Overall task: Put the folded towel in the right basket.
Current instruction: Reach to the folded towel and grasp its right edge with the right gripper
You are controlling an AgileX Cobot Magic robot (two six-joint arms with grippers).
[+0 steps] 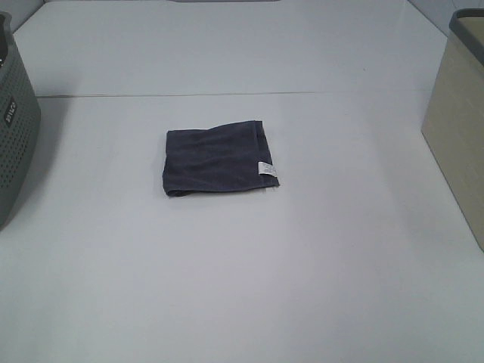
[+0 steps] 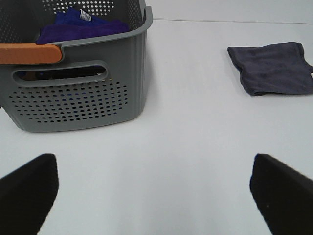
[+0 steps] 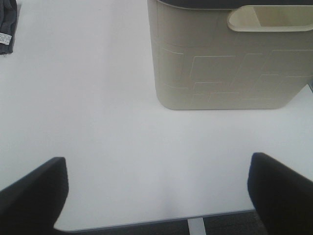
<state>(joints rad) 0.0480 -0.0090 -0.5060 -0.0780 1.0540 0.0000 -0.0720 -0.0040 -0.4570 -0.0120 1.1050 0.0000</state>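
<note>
A folded dark grey towel with a small white tag lies flat in the middle of the white table. It also shows in the left wrist view and, as a sliver, in the right wrist view. The beige right basket stands at the table's right edge and shows in the upper right of the right wrist view. Neither arm shows in the exterior high view. My left gripper is open and empty, well short of the towel. My right gripper is open and empty in front of the beige basket.
A grey perforated basket with an orange handle stands at the left edge; in the left wrist view it holds blue and purple cloths. The table's front edge shows in the right wrist view.
</note>
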